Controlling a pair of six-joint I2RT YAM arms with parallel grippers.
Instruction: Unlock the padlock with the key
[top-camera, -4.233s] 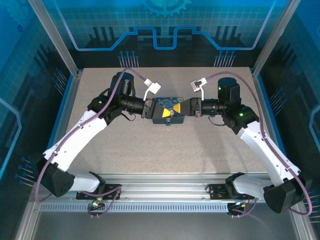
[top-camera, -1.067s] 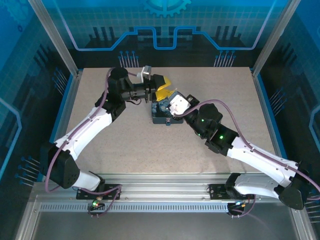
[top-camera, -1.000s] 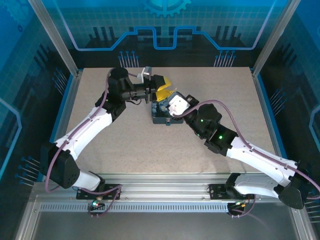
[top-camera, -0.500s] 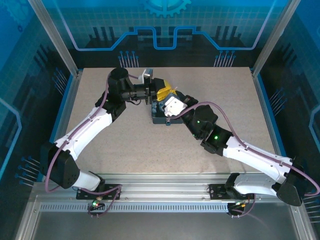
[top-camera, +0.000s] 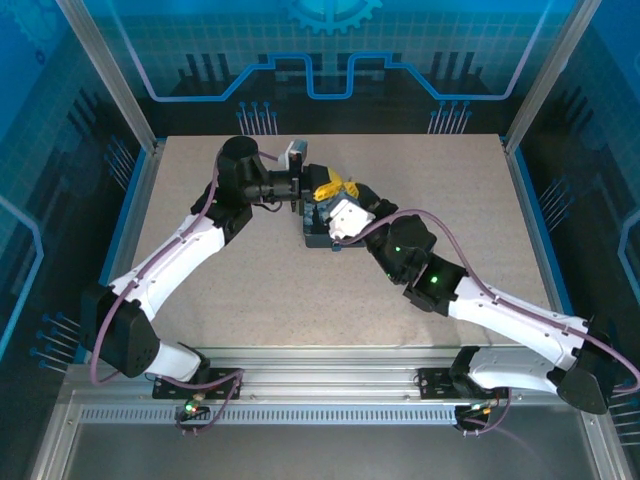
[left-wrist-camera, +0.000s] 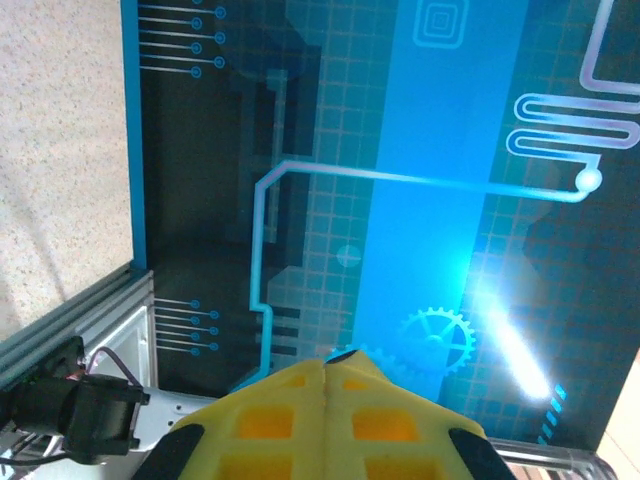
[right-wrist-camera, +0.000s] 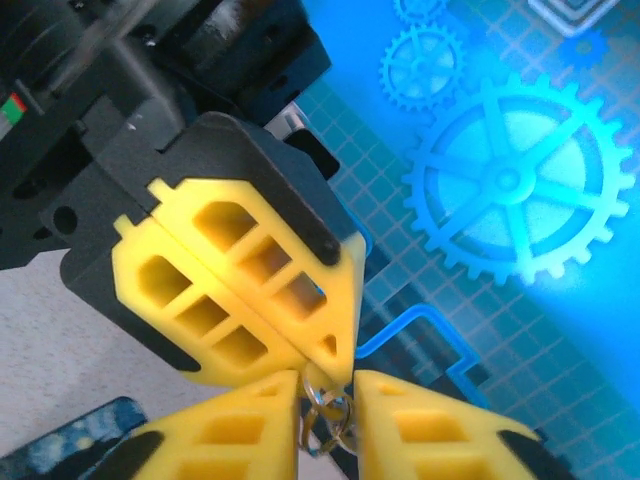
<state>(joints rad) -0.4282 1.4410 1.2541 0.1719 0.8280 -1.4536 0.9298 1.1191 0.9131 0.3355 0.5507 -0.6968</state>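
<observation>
- Left gripper (right-wrist-camera: 333, 365): fingers pressed together, pinching the key ring (right-wrist-camera: 322, 420) at their tips.
- Right gripper (right-wrist-camera: 328, 395): fingers slightly parted, with the ring in the gap between them.
- Padlock (top-camera: 316, 234): on the table (top-camera: 250, 290), centre-far, just under both grippers and mostly covered.
- Key blade: cannot be made out.

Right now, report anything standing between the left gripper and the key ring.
Nothing visible does. In the right wrist view the left gripper, shut, meets the key ring directly and appears to pinch its top. The right gripper flanks the ring from below, its fingers slightly apart.
</observation>
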